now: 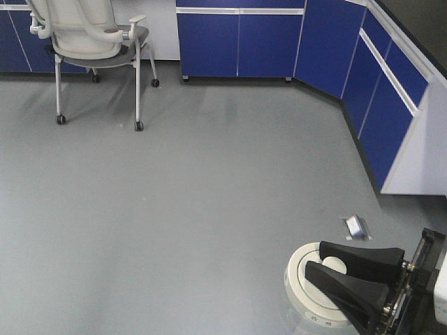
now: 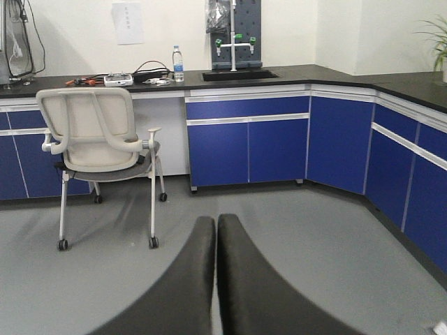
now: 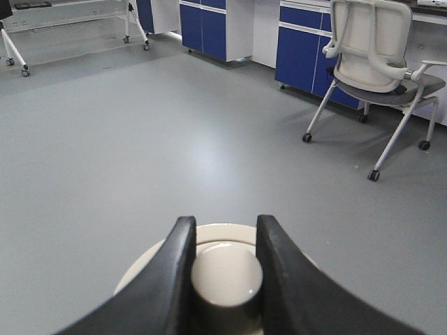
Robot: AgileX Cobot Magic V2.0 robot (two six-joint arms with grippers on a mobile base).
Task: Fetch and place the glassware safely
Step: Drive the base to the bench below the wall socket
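Left gripper (image 2: 215, 222): nearest the lens, fingers pressed together on nothing; likely idle because one arm is enough for this load.
Chair (image 1: 94, 38): far left by the cabinets (image 1: 237, 42), well apart from the load.
Floor (image 1: 174, 195): open grey stretch ahead, seemingly room to drive.
Jar (image 1: 296, 283): low right in the front view, lid up, seemingly held clear of the floor.
Right gripper (image 3: 225, 225): clamped on the lid's knob (image 3: 227, 278), a finger on each side; probably to carry the glass level.

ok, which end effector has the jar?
The right end effector, fingers either side of the jar lid's knob; the left end effector is shut, empty.
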